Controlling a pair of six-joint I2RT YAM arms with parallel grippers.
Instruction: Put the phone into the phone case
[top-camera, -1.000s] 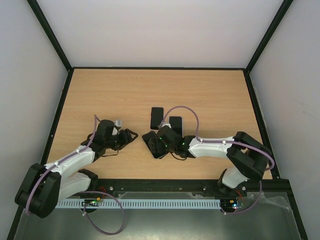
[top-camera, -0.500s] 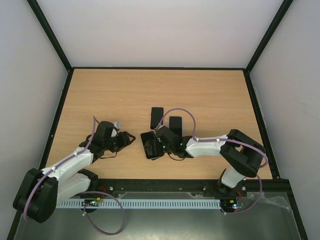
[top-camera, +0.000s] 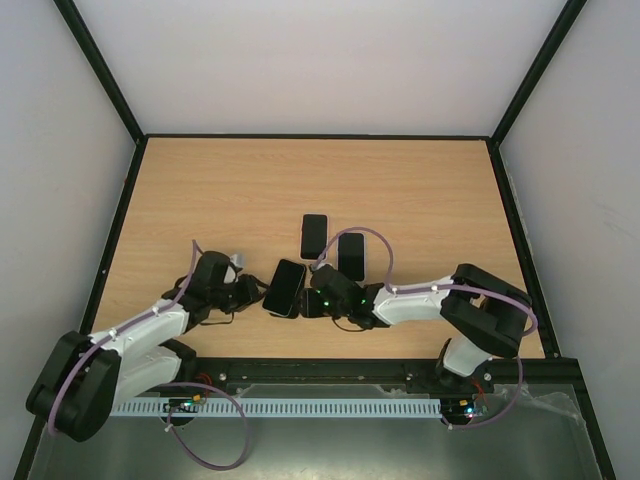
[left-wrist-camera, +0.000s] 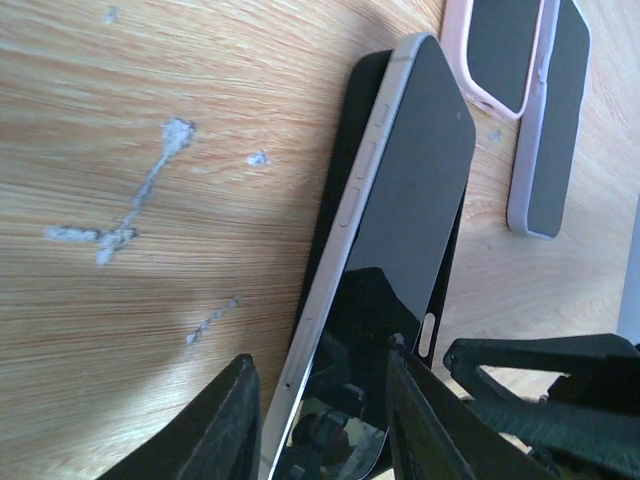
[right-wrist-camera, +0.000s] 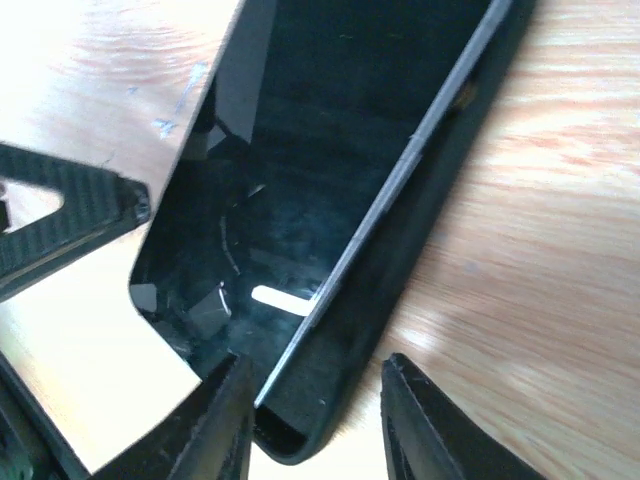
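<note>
Phone with a dark glass face and a pale metal edge, slanted on the black phone case, one long edge raised above it.
The phone lay near the front of the light wooden table, between the two arms. The left gripper was closing at the near end of the phone. The right gripper was partly open at the near right corner of the case, with bare wood visible beside one finger. Further back, a pink-rimmed case and a pale lilac-edged one lay just beside each other.
</note>
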